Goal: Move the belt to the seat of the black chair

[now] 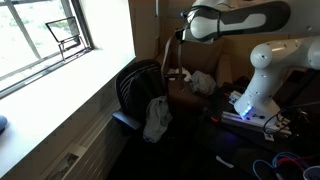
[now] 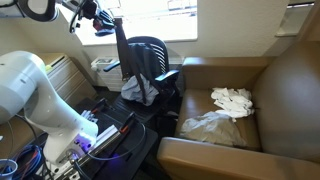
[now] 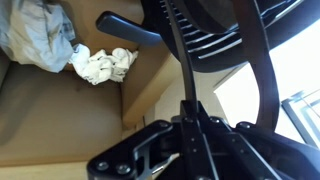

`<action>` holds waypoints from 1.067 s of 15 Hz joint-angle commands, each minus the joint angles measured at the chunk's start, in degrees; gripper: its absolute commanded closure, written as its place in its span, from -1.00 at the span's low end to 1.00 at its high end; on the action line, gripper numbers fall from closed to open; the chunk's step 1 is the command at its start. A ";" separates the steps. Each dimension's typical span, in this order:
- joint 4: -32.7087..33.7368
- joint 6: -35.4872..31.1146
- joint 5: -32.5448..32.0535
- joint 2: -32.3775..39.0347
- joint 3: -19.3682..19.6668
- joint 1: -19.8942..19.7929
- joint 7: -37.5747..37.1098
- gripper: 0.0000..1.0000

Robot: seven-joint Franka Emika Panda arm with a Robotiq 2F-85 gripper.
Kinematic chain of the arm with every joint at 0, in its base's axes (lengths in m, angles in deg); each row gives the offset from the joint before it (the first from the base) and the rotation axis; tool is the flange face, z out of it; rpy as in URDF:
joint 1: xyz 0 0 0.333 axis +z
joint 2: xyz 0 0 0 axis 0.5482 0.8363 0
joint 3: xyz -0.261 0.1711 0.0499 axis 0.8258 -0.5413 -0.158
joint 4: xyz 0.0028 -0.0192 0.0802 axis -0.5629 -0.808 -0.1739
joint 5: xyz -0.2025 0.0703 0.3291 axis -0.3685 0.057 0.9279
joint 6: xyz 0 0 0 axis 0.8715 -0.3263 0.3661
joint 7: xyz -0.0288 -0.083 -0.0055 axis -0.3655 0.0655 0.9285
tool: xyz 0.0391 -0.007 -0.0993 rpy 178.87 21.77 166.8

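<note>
Item 1: gripper (image 2: pixel 100 18), upper left of an exterior view, bottom centre of wrist view (image 3: pixel 190 125). Fingers narrow, clamped on the belt.

Item 2: belt (image 2: pixel 119 45), dark strap. Held partway along, folded over, with two lengths hanging down in the air, just beside the chair back. In wrist view it runs from bottom centre up to the top edge (image 3: pixel 176 60). Lower ends can't be made out. Not on the seat.

Item 3: black chair (image 2: pixel 150 55), centre-left in both ext. views (image 1: pixel 135 85), under the window (image 1: pixel 45 35).

Item 4: grey-white cloth (image 2: pixel 138 88), heaped on the chair seat, draped over its front edge (image 1: pixel 157 118).

Item 5: brown sofa (image 2: pixel 280 90), right half of frame. On its seat are a white rag (image 2: pixel 232 98) and, nearer the camera, a crumpled pale sheet (image 2: pixel 212 125); the two lie close together.

Item 6: arm base w/ cables (image 2: pixel 100 135), lower left.
</note>
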 commanded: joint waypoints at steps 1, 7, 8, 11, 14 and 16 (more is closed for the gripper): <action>4.89 -9.03 8.42 -3.12 -9.89 -7.47 -2.55 0.98; 5.28 -7.71 12.08 -3.63 -16.07 -14.96 -6.97 0.98; 5.29 -8.40 12.90 -3.28 -17.37 -15.96 -8.66 0.98; 7.91 -8.96 14.22 -3.78 -19.78 -15.59 -11.27 0.98; 13.18 -11.69 12.76 -6.93 -21.69 -15.46 -5.33 0.98; 15.52 -10.36 9.64 -5.29 -24.00 -17.94 -5.97 0.74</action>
